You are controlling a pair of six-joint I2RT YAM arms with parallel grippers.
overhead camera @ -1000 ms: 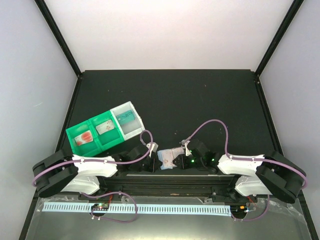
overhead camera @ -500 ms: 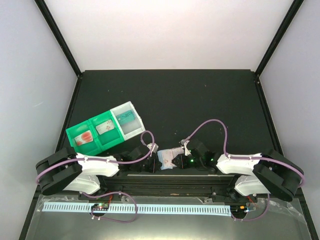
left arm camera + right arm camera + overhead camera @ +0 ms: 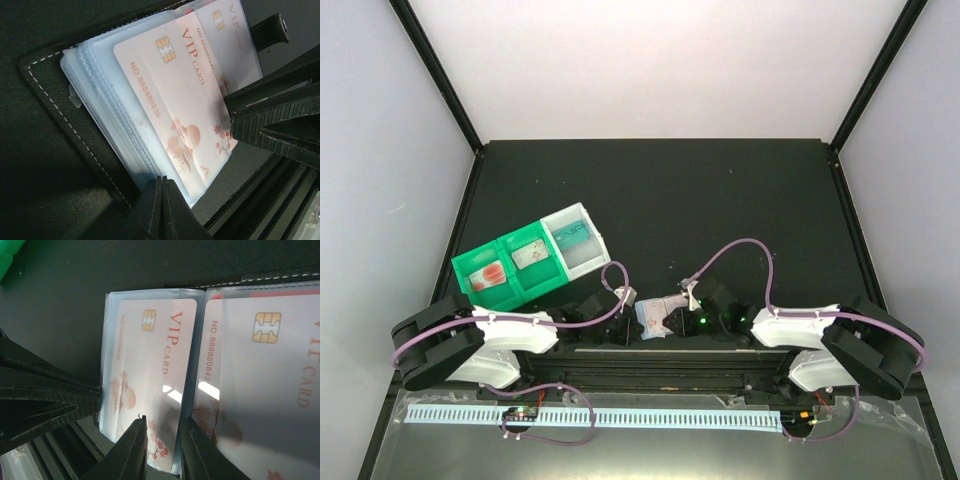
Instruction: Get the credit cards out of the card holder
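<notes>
Between left gripper [image 3: 161, 184], right gripper [image 3: 163, 424]: card holder [image 3: 102, 102], pinched.

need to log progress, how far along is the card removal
Not done yet; two cards lie in the green tray. In hand: the left gripper pinches the open card holder at its sleeve edge, and the right gripper sits over a sleeved VIP card. Left: that card and a second VIP card beside it are not out yet.
</notes>
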